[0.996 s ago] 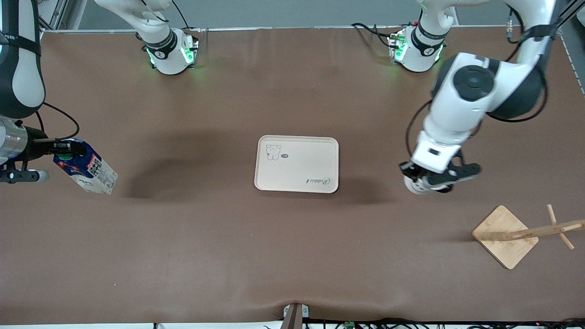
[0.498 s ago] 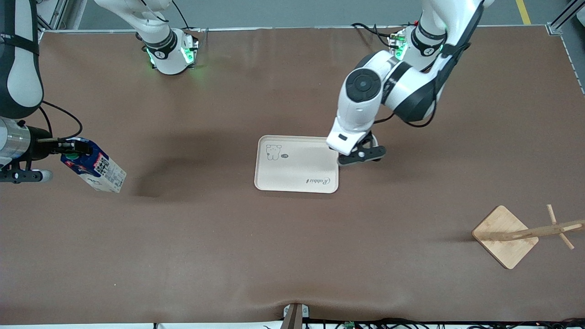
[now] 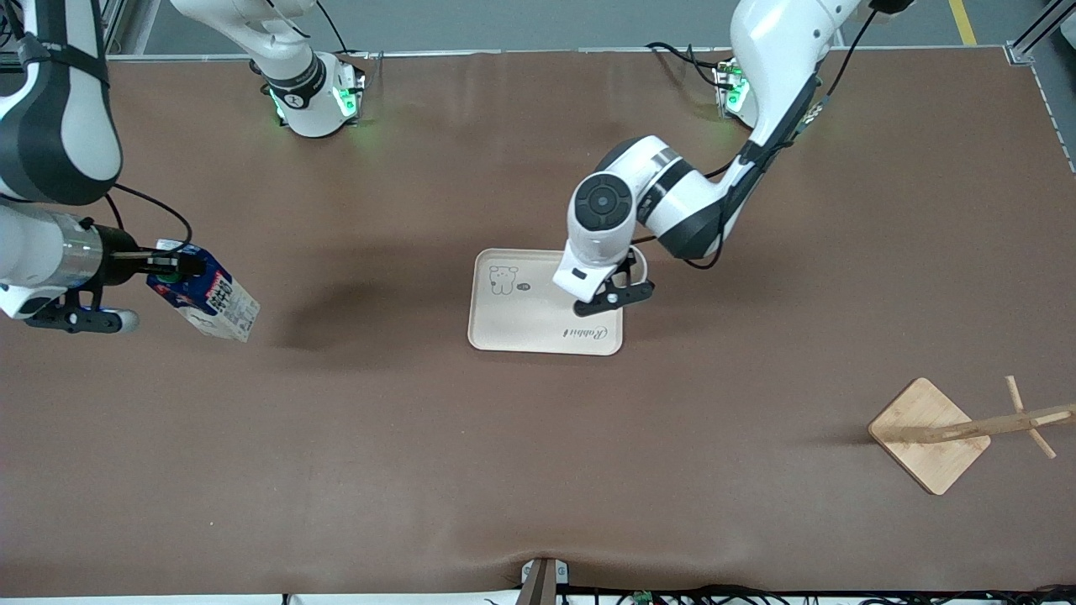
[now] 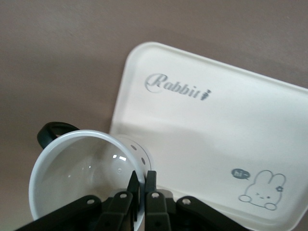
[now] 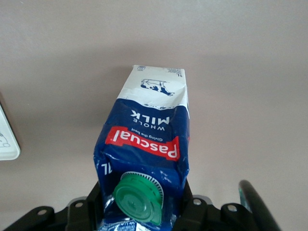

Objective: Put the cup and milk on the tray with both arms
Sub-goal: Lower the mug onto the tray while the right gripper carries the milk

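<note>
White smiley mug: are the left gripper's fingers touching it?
Touching. The left wrist view shows the left gripper with its fingers pinched on the white mug's rim, over the cream-beige tray.

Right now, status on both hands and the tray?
Left hand shut on cup, over tray edge. Right hand shut on milk, tilted, over bare table toward right arm's end. Tray holds nothing yet; nothing blocking.
</note>
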`<move>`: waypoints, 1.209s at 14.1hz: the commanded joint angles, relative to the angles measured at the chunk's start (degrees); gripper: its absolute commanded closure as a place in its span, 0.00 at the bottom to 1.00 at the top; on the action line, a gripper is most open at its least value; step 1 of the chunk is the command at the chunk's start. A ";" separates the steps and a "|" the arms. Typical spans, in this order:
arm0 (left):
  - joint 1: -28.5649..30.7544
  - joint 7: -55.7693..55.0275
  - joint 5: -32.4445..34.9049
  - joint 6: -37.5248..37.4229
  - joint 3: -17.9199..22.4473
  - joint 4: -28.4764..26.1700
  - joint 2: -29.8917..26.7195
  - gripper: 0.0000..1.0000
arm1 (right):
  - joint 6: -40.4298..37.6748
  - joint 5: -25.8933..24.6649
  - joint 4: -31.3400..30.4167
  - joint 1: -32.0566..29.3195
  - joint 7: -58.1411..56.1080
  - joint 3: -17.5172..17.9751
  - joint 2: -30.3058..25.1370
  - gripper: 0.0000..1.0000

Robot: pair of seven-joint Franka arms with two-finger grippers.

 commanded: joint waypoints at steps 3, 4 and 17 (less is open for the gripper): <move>-2.96 -3.85 4.15 0.02 1.09 4.49 4.26 1.00 | -4.10 0.35 4.35 6.36 9.59 -0.32 0.41 0.91; -3.13 -5.51 5.99 0.54 1.09 4.49 4.70 1.00 | -4.20 0.44 5.05 7.42 10.91 -0.32 0.41 0.91; -5.07 -15.38 16.29 3.46 0.91 4.49 4.11 0.00 | -1.92 8.97 6.20 22.27 36.47 -0.41 2.61 0.89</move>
